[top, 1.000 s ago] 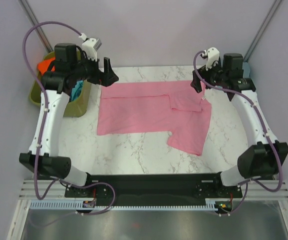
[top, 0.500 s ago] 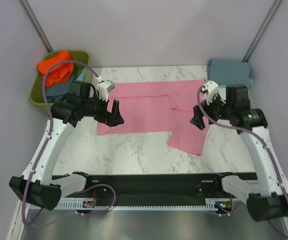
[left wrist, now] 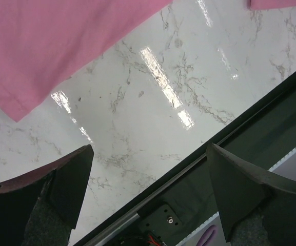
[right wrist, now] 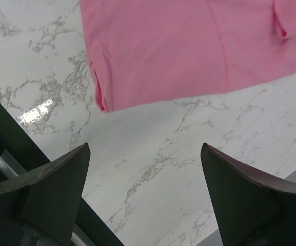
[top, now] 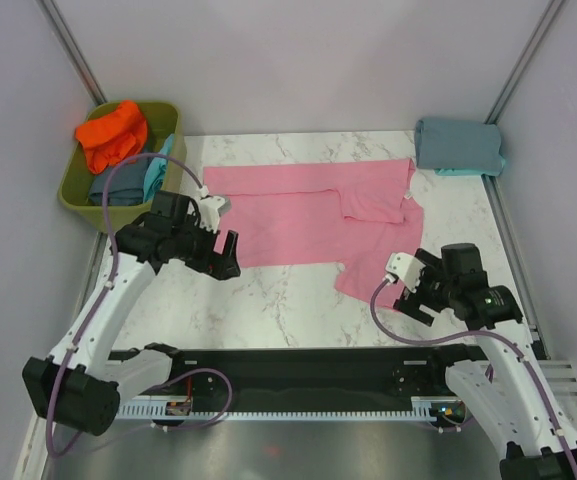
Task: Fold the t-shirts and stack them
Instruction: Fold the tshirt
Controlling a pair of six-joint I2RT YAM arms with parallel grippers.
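A pink t-shirt point(top: 298, 215) lies spread flat on the marble table point(top: 268, 300), its right part folded over and one flap reaching toward the near right. My left gripper point(top: 226, 252) hovers open over the shirt's near-left corner, empty. In the left wrist view that pink corner point(left wrist: 50, 46) lies beyond the gripper point(left wrist: 149, 147). My right gripper point(top: 415, 300) stands open and empty just beyond the flap's near edge; the pink hem point(right wrist: 189, 51) fills the top of the right wrist view, ahead of the gripper point(right wrist: 145, 147). A folded grey-blue t-shirt point(top: 458, 145) rests at the back right.
An olive-green tub point(top: 78, 195) at the back left holds an orange tee point(top: 113, 135), a slate-blue one point(top: 118, 188) and a turquoise one point(top: 158, 170). The black base rail point(top: 298, 365) runs along the table's near edge. Grey walls close in both sides.
Both arms have swung from the shirt's far corners toward the near side of the table. The tub and the grey-blue shirt are now uncovered. The pink shirt has not moved.
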